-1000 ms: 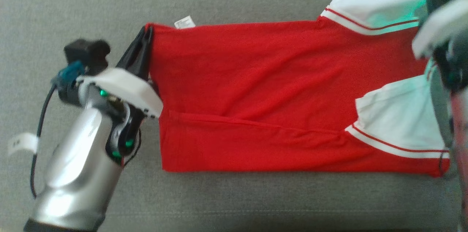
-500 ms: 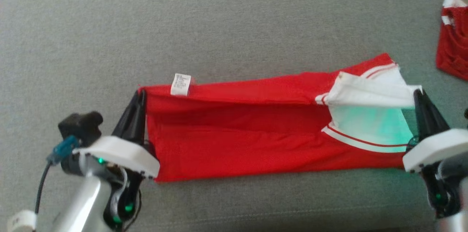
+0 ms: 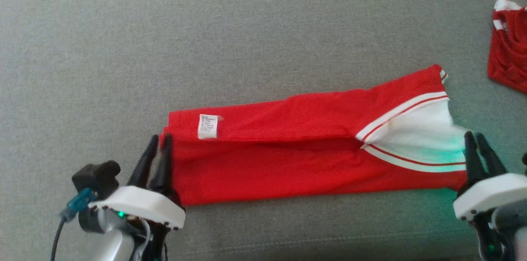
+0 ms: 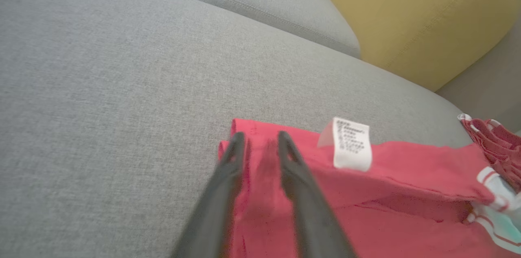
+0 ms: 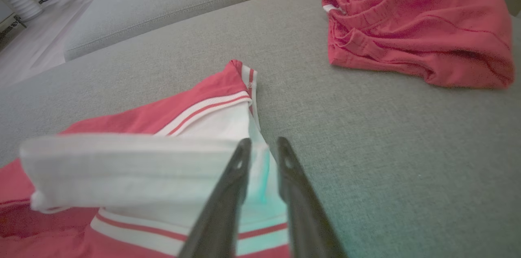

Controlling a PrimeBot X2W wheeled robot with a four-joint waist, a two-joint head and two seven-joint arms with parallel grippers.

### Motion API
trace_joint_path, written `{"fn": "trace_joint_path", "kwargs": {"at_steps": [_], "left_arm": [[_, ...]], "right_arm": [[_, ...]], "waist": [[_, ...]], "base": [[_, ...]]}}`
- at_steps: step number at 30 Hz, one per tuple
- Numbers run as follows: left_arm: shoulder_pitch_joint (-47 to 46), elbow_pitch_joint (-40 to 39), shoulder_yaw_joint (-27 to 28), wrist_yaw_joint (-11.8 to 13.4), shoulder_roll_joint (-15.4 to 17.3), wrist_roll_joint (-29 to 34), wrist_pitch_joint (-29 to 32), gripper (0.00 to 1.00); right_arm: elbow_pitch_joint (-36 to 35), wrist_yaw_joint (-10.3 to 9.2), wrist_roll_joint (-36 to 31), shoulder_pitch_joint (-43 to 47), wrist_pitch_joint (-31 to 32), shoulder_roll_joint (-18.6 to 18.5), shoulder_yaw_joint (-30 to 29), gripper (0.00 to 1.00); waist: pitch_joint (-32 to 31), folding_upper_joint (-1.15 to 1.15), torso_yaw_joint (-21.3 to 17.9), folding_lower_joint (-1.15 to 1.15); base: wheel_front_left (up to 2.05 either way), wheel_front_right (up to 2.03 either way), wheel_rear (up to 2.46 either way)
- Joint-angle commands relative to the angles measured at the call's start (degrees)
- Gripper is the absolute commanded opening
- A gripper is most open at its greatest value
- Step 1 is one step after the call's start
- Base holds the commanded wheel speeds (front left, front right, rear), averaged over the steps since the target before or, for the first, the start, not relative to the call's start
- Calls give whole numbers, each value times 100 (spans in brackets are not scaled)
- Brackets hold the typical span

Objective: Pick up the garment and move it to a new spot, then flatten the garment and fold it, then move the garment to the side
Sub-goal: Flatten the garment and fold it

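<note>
The left gripper [image 3: 161, 138] sits at the head view's lower left, its two long dark fingers [image 4: 228, 176] pointing forward, narrowly parted. The right gripper [image 3: 473, 135] mirrors it at the lower right, fingers likewise slightly apart.

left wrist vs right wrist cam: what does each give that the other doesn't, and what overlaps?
Left wrist: the white care label and the left gripper, fingers parted over the plain red end. Right wrist: the white sleeve fold, the right gripper parted at it, and pale floor beyond. Both: red garment, grey sofa, second red garment, yellow cushion.
</note>
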Motion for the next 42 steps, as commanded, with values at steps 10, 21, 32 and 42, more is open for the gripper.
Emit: {"fn": "trace_joint_path", "kwargs": {"at_steps": [10,21,32,42], "left_arm": [[373,-729,511,224,-19,93,-404,100],[122,-680,491,332,-140,332,-456,100],[44,-618,564,294,-207,384,-483,100],[13,-620,588,281,-190,453,-491,100]], "right_arm": [[-568,37,-110,269,-20,19,-208,100],[327,37,-489,-910,1026,-592,414,100],[1086,37,-133,-1457,2106,-1065,629,100],[1353,37,515,-1591,2755,-1076,821,14]], "waist": [[-135,0,16,1],[-11,0,197,1],[139,0,418,1],[197,0,427,1]], "base": [[0,0,0],[0,0,0],[0,0,0],[0,0,0]]}}
